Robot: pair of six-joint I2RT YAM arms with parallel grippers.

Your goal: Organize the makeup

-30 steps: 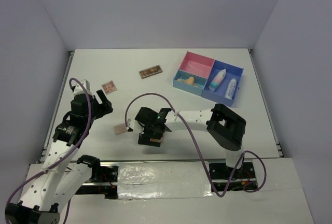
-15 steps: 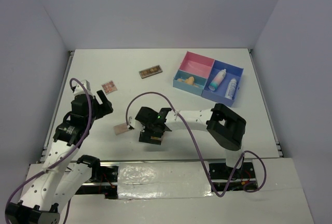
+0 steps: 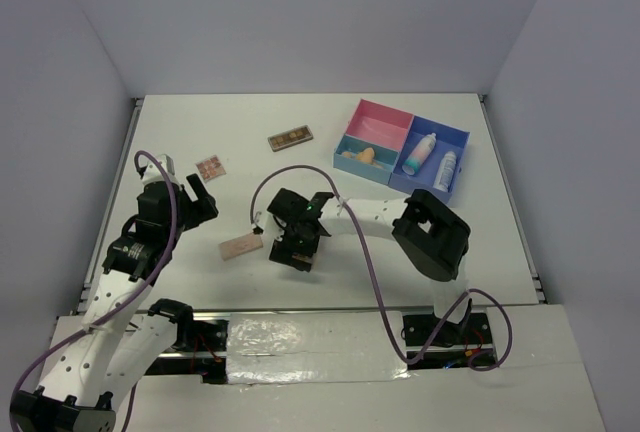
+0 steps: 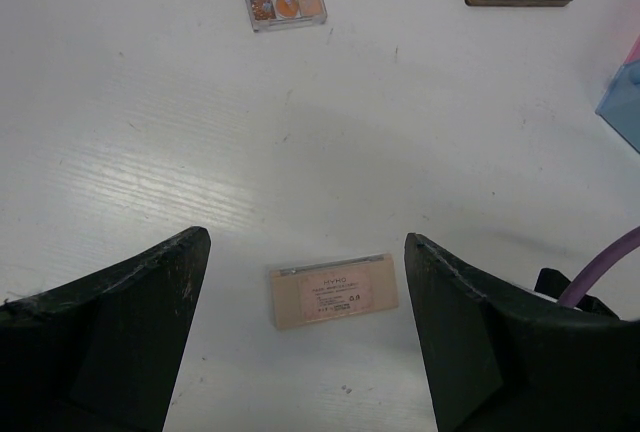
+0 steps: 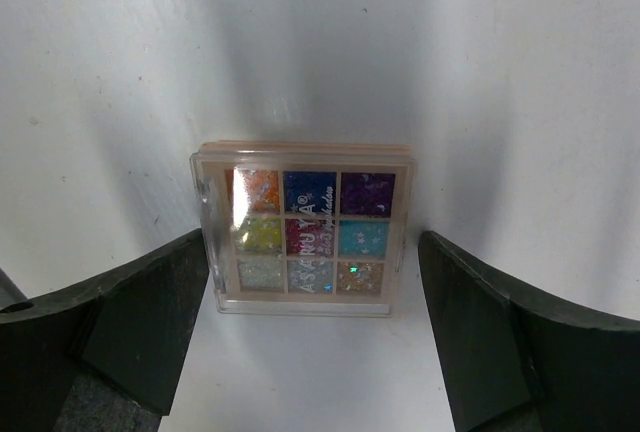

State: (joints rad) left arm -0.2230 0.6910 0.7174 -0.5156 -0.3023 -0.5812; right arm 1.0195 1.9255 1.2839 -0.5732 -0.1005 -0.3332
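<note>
Farthest to the left of the tray [image 3: 418, 189], the left gripper [image 3: 186, 182] hangs released with its jaws wide, grasping nothing. It looks parked there to leave the other arm room. Just past it towards the tray lies a small square palette [image 3: 209, 167] of warm shades, flat on the table. Closer to the tray and nearer the arm bases, the pink palette [image 3: 241, 247] lies flat, apart from everything else. The brown palette [image 3: 290, 138] lies nearer the tray, short of its left wall.

The right gripper [image 5: 312, 242] is low over the table, well left of the tray. Its jaws are unclenched and stand astride the multicolour palette [image 5: 304, 230], one finger close at each side. That stance suits pinching the flat case across its width, probably the next step before carrying it to the tray.

In the tray, the teal compartment on the left holds the peach sponges [image 3: 358, 155]. The blue compartment on the right holds a white bottle and a pink-and-teal one lying side by side. The pink compartment [image 3: 385, 117] looks empty.
</note>
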